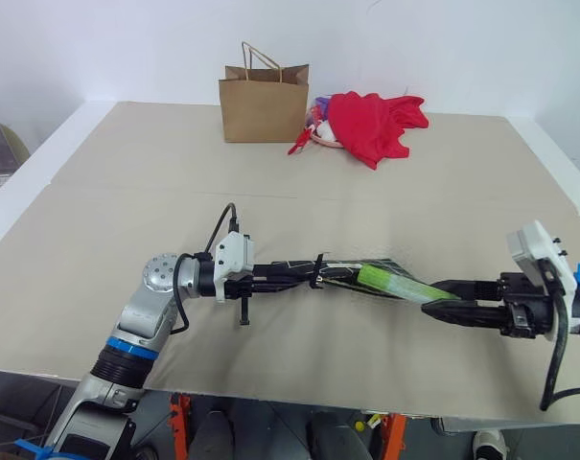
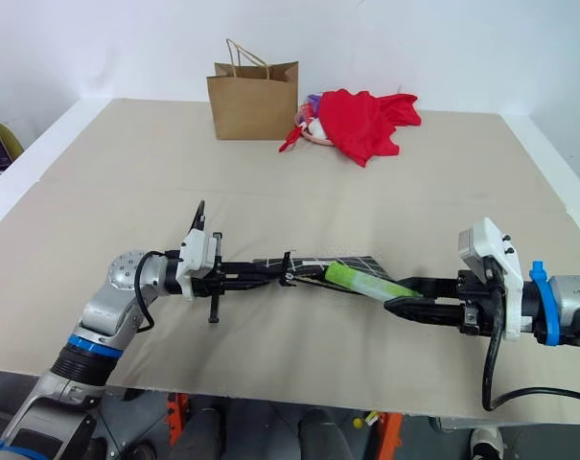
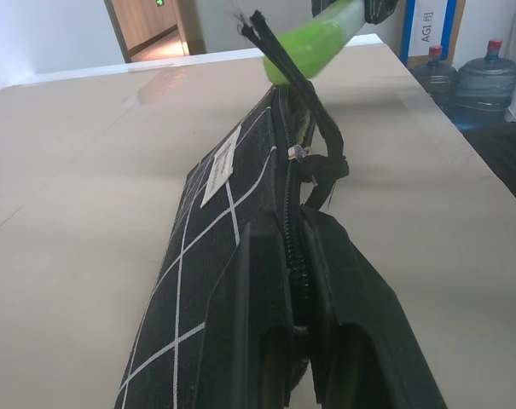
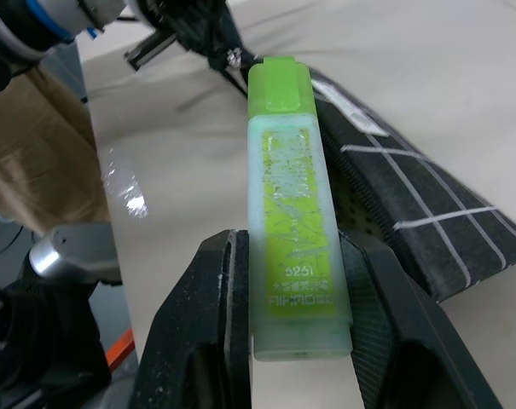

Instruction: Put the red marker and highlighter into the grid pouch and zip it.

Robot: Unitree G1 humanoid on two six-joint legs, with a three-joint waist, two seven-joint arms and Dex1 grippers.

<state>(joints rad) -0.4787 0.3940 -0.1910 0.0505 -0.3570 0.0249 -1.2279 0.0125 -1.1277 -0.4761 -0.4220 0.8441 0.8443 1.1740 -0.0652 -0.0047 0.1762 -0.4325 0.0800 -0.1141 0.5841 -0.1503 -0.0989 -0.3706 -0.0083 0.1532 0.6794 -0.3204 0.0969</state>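
The bench (image 1: 127, 201) lies bare around my arms. My left jaws (image 1: 304, 273) pinch the grid pouch (image 2: 313, 266); my right jaws (image 2: 397, 305) hold the highlighter (image 2: 366, 283), its capped end at the pouch's mouth.

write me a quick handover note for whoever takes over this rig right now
Left gripper: shut on one end of the grid pouch, holding it up over the table.
Right gripper: shut on the highlighter, its green cap at the pouch's zipper opening.
Red marker: can't tell where it is; it may already be inside.
Done: pouch picked up, highlighter brought to the opening.
Left: push the highlighter in, confirm the marker, zip the pouch.
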